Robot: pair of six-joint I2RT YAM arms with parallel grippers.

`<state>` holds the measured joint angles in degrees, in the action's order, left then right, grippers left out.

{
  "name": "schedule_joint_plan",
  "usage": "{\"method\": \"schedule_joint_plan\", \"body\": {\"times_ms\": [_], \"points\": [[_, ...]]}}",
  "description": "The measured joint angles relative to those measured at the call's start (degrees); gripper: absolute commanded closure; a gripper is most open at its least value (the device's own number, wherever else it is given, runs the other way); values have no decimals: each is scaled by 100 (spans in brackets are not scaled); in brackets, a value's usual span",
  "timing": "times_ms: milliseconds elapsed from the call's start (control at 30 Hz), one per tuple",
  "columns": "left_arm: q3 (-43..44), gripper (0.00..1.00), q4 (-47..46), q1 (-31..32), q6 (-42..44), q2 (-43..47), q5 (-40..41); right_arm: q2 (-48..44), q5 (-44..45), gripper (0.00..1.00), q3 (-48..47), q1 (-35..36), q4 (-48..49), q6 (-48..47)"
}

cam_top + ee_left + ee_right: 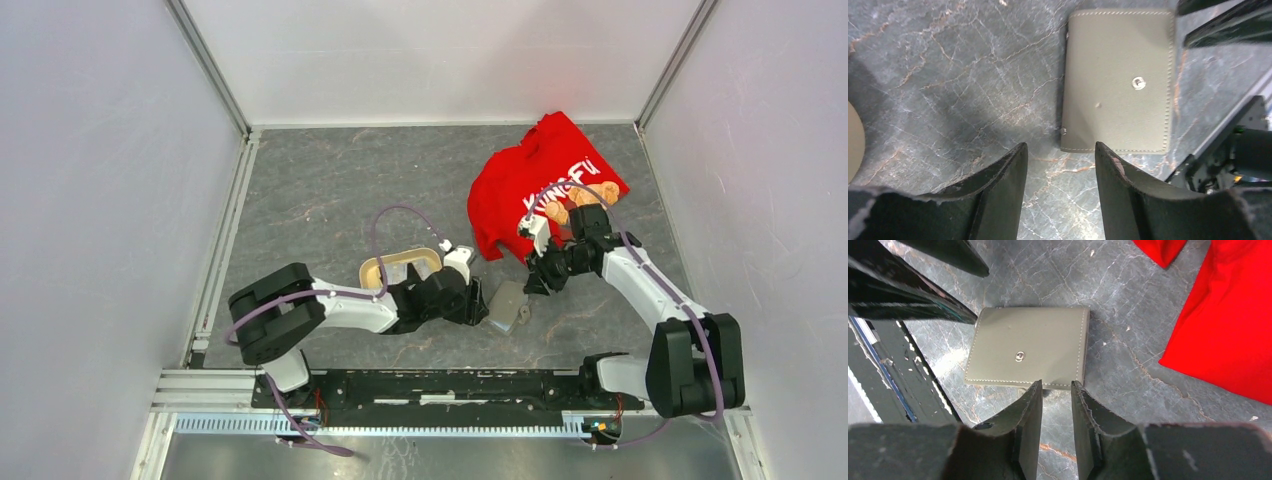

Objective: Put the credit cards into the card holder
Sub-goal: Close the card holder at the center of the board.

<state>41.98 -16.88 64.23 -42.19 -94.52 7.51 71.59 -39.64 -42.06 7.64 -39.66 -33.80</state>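
Holder is lying shut on the table, snap stud facing up, close to the near edge and a bit right of the middle. Both arms are crowding it from either side. Left gripper has its fingers spread fairly wide with nothing between them, tips just short of the holder's edge. Right gripper only has a thin slit between its fingers, bare table showing through it, tips right at the holder's other edge. Can't tell if they actually touch it. Red shirt is bunched up by the far right corner. Beige tray sits left of the holder, partly under the left arm.
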Motion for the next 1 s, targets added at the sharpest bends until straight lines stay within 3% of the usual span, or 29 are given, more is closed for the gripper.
{"method": "schedule_joint_plan", "body": {"times_ms": [300,567,1000], "points": [[691,41,544,76,190,-621,208,101,74,68,-164,-116,146,136],[997,42,822,157,258,-789,330,811,417,88,-164,-127,166,68],[1161,42,1080,240,249,-841,415,1414,706,88,-358,168,146,-94]]}}
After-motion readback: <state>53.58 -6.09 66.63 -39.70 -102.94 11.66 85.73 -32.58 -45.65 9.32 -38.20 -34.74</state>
